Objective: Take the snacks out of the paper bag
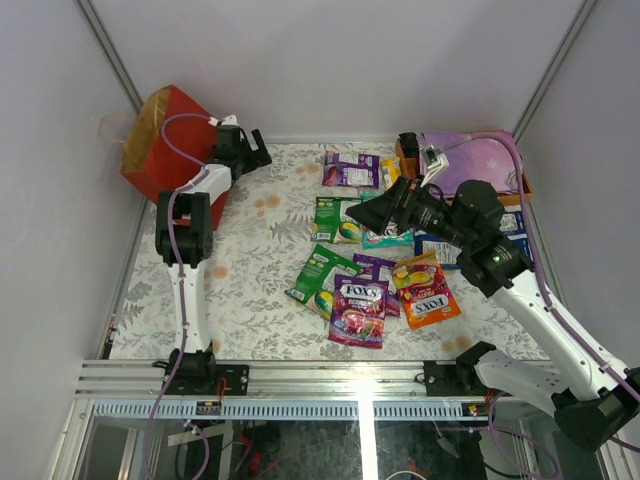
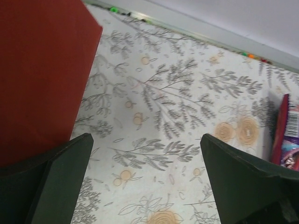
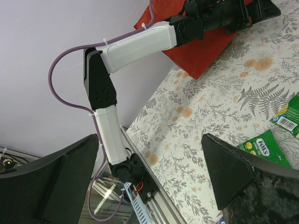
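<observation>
The red paper bag (image 1: 165, 150) lies at the far left, its brown-lined mouth facing the left wall. It fills the left of the left wrist view (image 2: 42, 70). My left gripper (image 1: 264, 153) is open and empty just to the right of the bag, over bare cloth (image 2: 147, 154). Several snacks lie mid-table: a purple packet (image 1: 350, 170), green packets (image 1: 335, 220) (image 1: 322, 280), a purple FOX'S packet (image 1: 360, 310) and an orange one (image 1: 427, 290). My right gripper (image 1: 365, 215) is open and empty above them, facing left (image 3: 149, 158).
A wooden tray (image 1: 525, 190) with a purple cloth (image 1: 480, 160) stands at the back right, with blue-and-white packs (image 1: 440, 248) beside it. The floral tablecloth (image 1: 260, 260) covers the table. The left arm (image 3: 135, 44) crosses the right wrist view. A purple packet edge (image 2: 289, 135) shows at the left wrist view's right.
</observation>
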Action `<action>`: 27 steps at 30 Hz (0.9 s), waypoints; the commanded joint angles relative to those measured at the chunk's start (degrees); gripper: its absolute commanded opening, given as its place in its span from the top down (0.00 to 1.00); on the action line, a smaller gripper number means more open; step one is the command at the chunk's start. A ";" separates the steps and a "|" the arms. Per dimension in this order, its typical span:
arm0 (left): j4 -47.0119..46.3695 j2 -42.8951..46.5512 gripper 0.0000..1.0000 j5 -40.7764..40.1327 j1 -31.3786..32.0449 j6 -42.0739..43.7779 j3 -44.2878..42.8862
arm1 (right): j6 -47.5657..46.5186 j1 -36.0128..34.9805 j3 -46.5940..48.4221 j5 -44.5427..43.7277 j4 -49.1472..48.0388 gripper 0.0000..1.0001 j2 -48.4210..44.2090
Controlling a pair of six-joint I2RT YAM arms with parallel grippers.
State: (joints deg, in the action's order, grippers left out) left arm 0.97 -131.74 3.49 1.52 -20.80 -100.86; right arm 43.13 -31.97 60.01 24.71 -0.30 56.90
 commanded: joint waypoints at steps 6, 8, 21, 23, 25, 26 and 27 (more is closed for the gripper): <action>9.66 0.76 0.00 -16.63 3.21 2.57 -0.20 | 2.47 0.24 -0.50 2.76 -5.61 0.01 1.25; 10.84 0.40 0.00 -23.39 5.74 4.15 -0.75 | 2.85 0.24 -0.87 2.87 -6.10 0.01 1.36; 25.20 -8.70 0.00 -35.37 8.59 8.24 -14.65 | 7.66 0.22 -4.33 4.77 -12.03 0.01 0.69; 26.58 -10.12 0.00 -36.86 8.59 9.81 -15.92 | 8.83 0.24 -4.75 5.35 -13.19 0.01 0.88; 27.68 -11.60 0.00 -38.26 8.58 11.60 -16.63 | 9.56 0.21 -5.06 5.80 -13.99 0.01 0.81; 28.35 -12.61 0.00 -39.28 8.59 12.32 -17.02 | 9.60 0.23 -5.22 5.87 -14.05 0.01 0.71; 28.98 -13.32 0.00 -40.50 8.56 12.99 -17.35 | 9.64 0.23 -5.25 5.79 -14.11 0.01 0.56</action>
State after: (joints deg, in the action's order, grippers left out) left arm 23.86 -141.60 -30.63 10.46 -12.29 -116.33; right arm 50.74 -31.97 54.57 28.38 -8.62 58.35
